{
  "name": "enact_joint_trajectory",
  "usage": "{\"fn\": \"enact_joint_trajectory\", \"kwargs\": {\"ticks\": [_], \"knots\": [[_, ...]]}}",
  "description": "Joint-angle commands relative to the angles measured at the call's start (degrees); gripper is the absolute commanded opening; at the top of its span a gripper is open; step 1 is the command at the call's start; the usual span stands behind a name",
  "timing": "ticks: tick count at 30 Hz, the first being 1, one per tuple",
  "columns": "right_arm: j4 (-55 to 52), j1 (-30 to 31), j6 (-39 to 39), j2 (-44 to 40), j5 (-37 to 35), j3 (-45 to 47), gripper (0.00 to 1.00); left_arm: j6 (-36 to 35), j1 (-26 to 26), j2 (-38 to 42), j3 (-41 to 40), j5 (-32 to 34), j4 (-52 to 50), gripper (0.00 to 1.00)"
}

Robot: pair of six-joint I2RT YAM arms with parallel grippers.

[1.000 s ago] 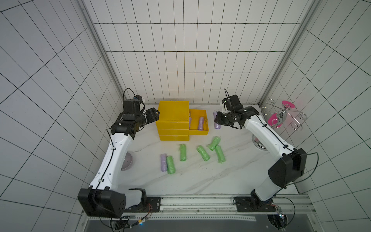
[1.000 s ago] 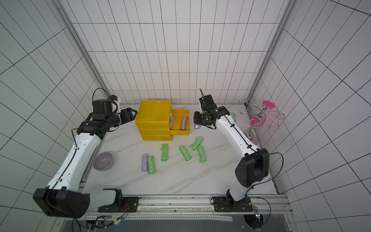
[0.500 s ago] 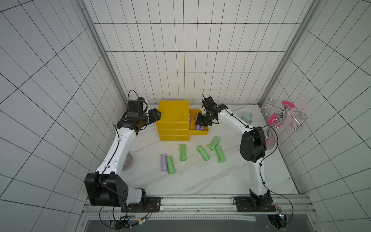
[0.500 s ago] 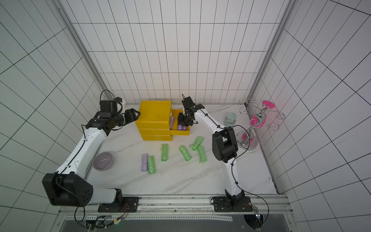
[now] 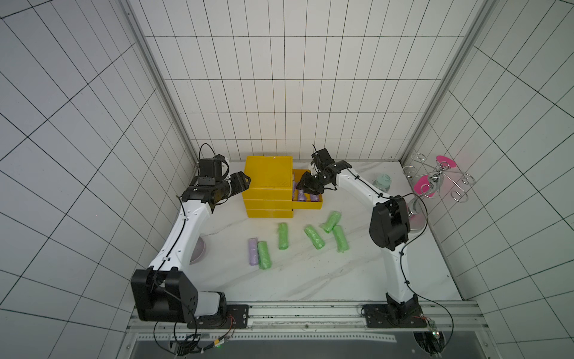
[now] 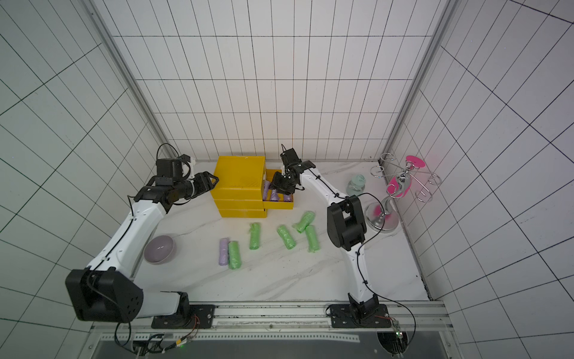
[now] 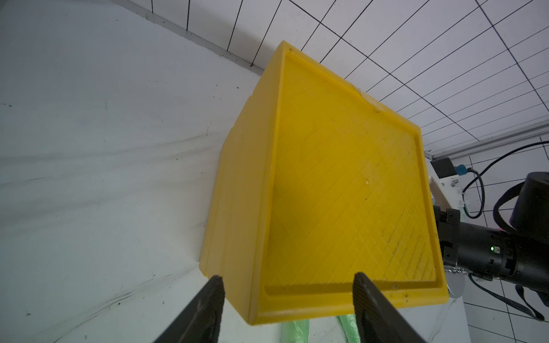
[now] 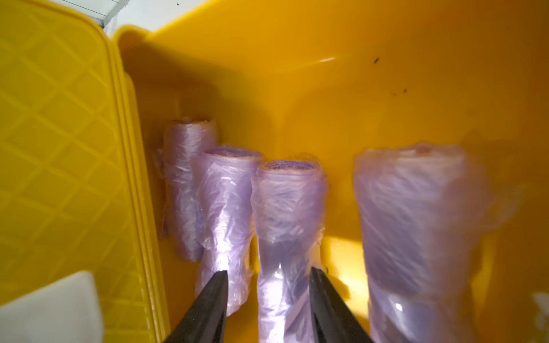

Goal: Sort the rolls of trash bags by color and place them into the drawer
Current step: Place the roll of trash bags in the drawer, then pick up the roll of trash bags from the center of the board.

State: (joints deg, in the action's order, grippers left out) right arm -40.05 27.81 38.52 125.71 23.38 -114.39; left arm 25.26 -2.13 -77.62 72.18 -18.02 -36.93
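The yellow cabinet [image 5: 268, 174] has its middle drawer [image 5: 307, 205] pulled out to the right. Several lavender rolls [image 8: 225, 208] lie side by side in the drawer. My right gripper [image 8: 269, 271] hangs open over the drawer [image 6: 278, 204], straddling one lavender roll [image 8: 285, 213] with a gap at each finger. Several green rolls [image 5: 314, 237] and one lavender roll [image 5: 253, 251] lie on the table in front of the cabinet. My left gripper [image 7: 286, 285] stands open at the cabinet's [image 7: 341, 184] left front corner, holding nothing. No blue rolls are in view.
A lavender bowl [image 6: 160, 249] sits by the left arm. A mint-green jar [image 5: 382, 181] and a chrome rack with pink parts [image 5: 435, 183] stand at the back right. The right arm's elbow [image 5: 388, 227] hangs just right of the green rolls. Tiled walls close in three sides.
The right gripper carried a lavender roll leftward over the drawer and opened, leaving it among the others. The left gripper edged closer to the cabinet.
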Motion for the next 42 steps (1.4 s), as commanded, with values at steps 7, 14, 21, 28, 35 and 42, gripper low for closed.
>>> {"fn": "enact_joint_trajectory", "kwargs": {"ticks": [7,14,21,28,35,42], "knots": [[-0.72,-0.07,-4.08,-10.64,-5.11,2.94,0.50,3.04,-0.06,11.78,-9.24,-0.69,-1.81,0.67],[0.77,-0.04,-6.07,-18.52,-5.27,9.18,0.48,8.41,-4.66,18.77,-18.17,3.16,-2.44,0.64],[0.94,0.49,-9.36,-29.22,-5.84,19.26,0.47,14.23,-10.55,20.28,-26.81,9.34,-2.58,0.60],[4.07,0.84,-9.64,-41.45,-4.81,35.23,0.44,18.17,-13.09,21.87,-36.49,12.10,0.73,0.57],[6.02,1.19,-7.83,-48.07,-1.80,43.63,0.42,20.60,-14.12,17.80,-43.31,11.40,6.78,0.56],[7.08,1.37,-7.33,-49.20,-1.29,47.72,0.41,21.41,-14.92,16.68,-46.29,11.75,9.64,0.56]]}}
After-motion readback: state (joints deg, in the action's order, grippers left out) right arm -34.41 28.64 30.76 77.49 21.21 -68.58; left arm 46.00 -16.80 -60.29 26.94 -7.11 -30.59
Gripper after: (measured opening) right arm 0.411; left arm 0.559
